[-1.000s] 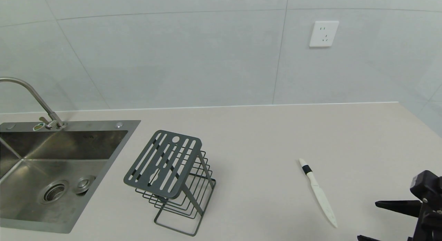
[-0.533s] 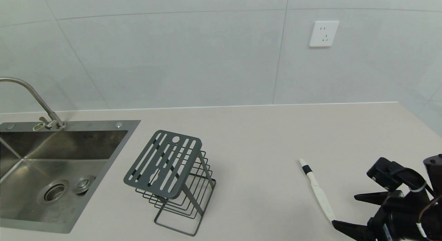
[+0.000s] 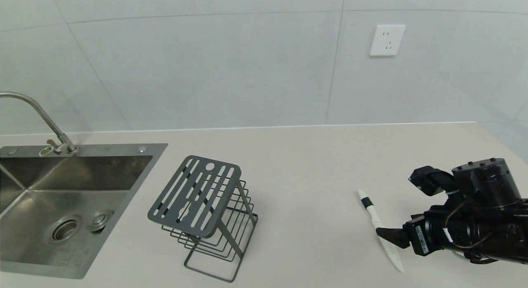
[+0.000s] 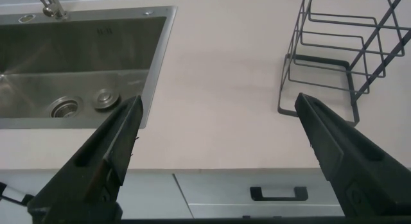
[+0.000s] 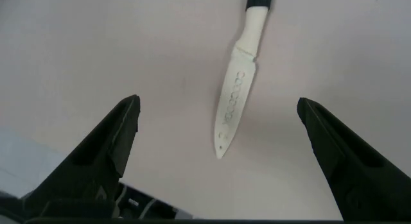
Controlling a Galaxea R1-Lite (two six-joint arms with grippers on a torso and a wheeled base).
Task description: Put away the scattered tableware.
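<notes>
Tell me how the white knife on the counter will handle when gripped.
The knife lies flat on the smooth counter, so it will probably slide or spin if nudged. Thin and straight, it looks stiff and light. The flat blade shouldn't roll.

Bright, even light casts faint shadows beneath the rack; wall seams bow.

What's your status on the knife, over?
Both open: right gripper above the knife, left gripper holding nothing. Knife flat on counter, untouched. Dark rack stands well clear.
</notes>
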